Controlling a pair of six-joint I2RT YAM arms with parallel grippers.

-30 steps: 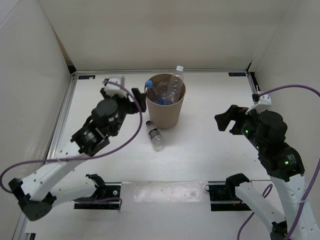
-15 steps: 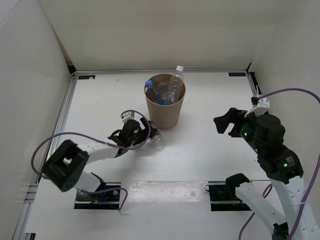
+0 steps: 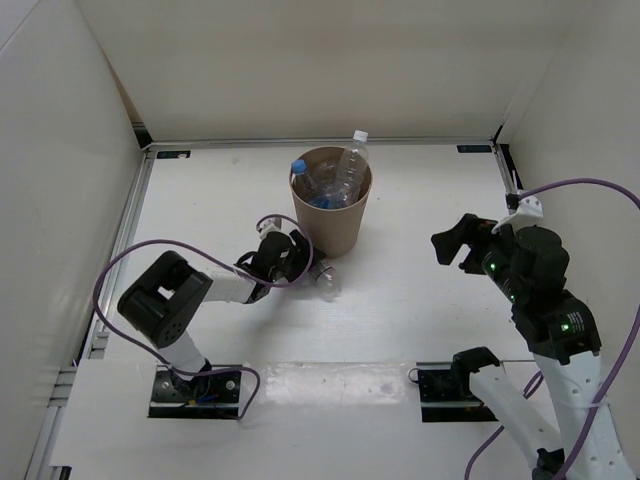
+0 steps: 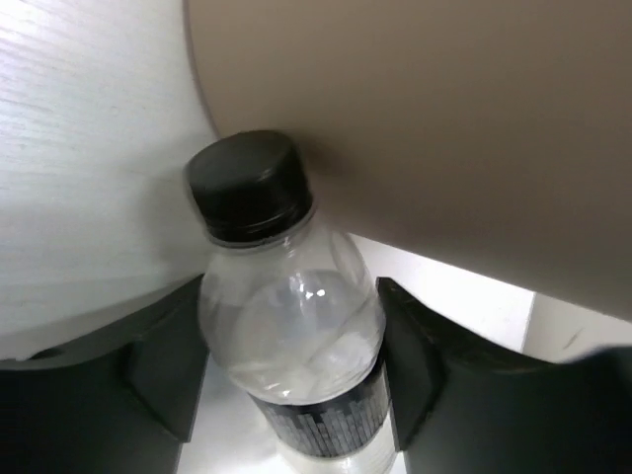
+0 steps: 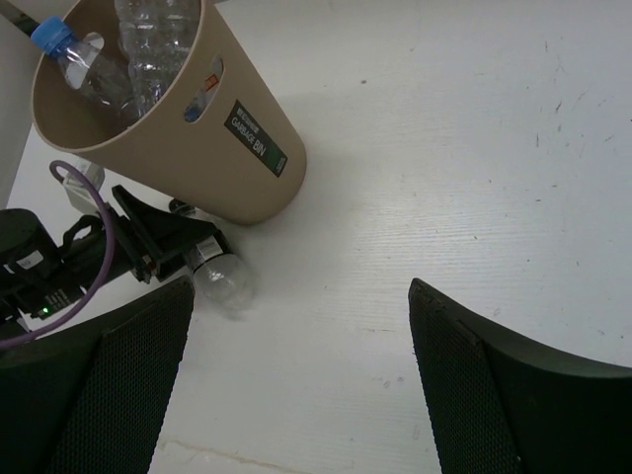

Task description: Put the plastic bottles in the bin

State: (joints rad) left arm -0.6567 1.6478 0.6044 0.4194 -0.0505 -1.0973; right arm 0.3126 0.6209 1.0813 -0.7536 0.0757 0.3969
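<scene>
Left gripper (image 3: pixel 298 262) is shown closing on the black-capped bottle (image 4: pixel 291 341), which lies on the surface (image 3: pixel 420 330) just beside the bin (image 3: pixel 330 228); right gripper (image 3: pixel 452 240) is held wide, empty. The grasp step is judged in hand; a lift above the rim is called for next.

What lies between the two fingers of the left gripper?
The black-capped bottle lies between the fingers, its cap pointing toward the bin; the left wrist view shows this.
</scene>
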